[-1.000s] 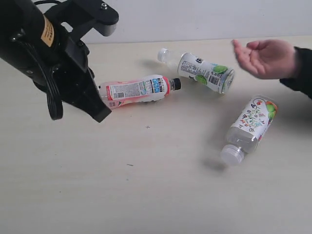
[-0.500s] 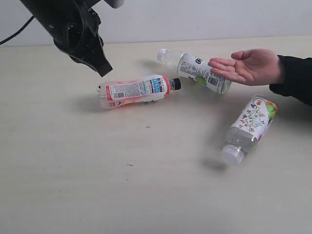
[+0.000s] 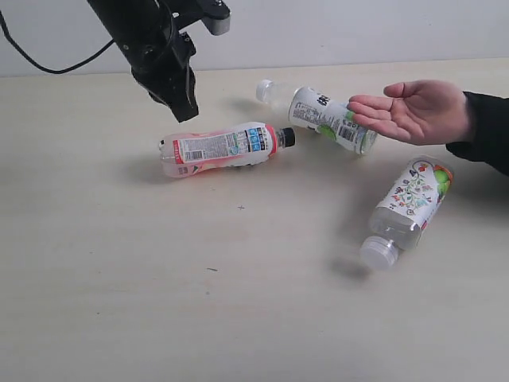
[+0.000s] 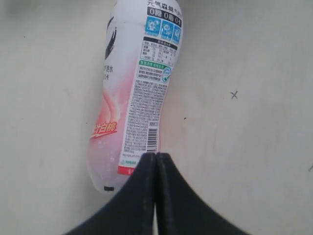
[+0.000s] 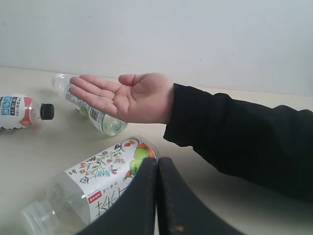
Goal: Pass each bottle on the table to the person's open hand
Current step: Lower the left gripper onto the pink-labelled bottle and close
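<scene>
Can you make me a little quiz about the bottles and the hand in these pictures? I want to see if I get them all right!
1. Count: how many bottles can you see lying on the table?
2. True or false: the person's hand is holding a bottle.
3. Fill in the gap: the black-capped bottle has a mostly ____ label.

Key:
1. Three.
2. False. The hand is open and its palm is empty.
3. Pink.
</scene>
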You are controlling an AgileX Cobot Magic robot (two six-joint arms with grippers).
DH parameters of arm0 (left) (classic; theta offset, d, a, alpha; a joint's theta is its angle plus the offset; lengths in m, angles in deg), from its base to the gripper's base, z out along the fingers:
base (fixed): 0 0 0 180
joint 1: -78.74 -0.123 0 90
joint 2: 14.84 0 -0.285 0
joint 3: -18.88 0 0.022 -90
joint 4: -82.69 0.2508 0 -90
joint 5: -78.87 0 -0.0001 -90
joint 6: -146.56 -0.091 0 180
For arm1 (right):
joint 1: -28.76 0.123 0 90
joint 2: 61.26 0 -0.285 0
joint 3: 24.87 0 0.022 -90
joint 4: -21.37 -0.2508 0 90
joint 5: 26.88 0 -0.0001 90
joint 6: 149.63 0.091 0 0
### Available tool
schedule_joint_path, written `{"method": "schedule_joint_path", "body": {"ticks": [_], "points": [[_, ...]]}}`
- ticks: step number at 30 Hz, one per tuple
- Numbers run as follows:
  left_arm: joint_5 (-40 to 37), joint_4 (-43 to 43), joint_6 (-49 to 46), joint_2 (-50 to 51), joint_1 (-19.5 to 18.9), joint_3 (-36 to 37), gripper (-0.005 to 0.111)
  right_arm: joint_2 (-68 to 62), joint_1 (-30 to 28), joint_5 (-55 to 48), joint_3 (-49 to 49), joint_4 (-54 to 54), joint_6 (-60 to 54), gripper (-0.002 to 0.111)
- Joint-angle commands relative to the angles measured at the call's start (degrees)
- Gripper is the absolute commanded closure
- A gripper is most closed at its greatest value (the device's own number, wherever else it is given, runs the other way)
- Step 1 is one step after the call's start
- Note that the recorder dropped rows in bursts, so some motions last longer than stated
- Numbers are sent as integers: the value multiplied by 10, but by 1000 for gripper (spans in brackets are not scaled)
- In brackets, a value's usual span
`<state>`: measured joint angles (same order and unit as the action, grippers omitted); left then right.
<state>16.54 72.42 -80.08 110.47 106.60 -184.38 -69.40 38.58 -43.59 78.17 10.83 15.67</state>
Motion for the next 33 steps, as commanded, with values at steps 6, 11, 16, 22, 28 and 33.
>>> {"method": "schedule_joint_path", "body": {"ticks": [6,11,16,22,28,33], "points": [[16,-10,-71,2,2,-6,75,4,-3,3,-3,0,-2,108],[71,-11,-38,2,2,-1,13,4,-3,3,-3,0,-2,108],[88,-9,-9,20,2,-1,3,4,-3,3,-3,0,-2,108],[99,-9,-9,54,2,-1,3,4,-3,3,-3,0,-2,108],[131,-6,-22,87,2,-1,3,4,-3,3,-3,0,-2,108],[156,-6,-24,118,2,-1,3,4,-3,3,-3,0,-2,108]]}}
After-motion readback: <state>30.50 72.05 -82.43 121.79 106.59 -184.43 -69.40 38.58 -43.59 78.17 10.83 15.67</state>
